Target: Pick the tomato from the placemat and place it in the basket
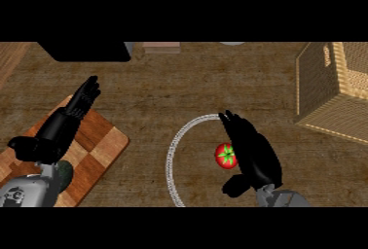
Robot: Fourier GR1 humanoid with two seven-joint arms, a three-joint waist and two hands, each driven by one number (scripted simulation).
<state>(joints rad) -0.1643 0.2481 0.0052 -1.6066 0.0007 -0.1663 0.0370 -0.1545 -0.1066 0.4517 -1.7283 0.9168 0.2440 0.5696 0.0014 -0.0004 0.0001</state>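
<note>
Counter (179, 87): brown, fills frame. Basket (334, 92): wicker, upper right. Board (97, 146): checkered, lower left. Placemat (176, 141): brown, pale rim, centre. Left hand (68, 121): fingers straight, over board. Right hand (251, 151): fingers extended, beside tomato (226, 155) on placemat.

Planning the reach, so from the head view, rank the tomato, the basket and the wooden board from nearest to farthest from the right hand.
1. Tomato: right beside the right hand, on its left.
2. Basket: up and to the right, at the view's right edge.
3. Wooden board: far left, under the left forearm.
</note>
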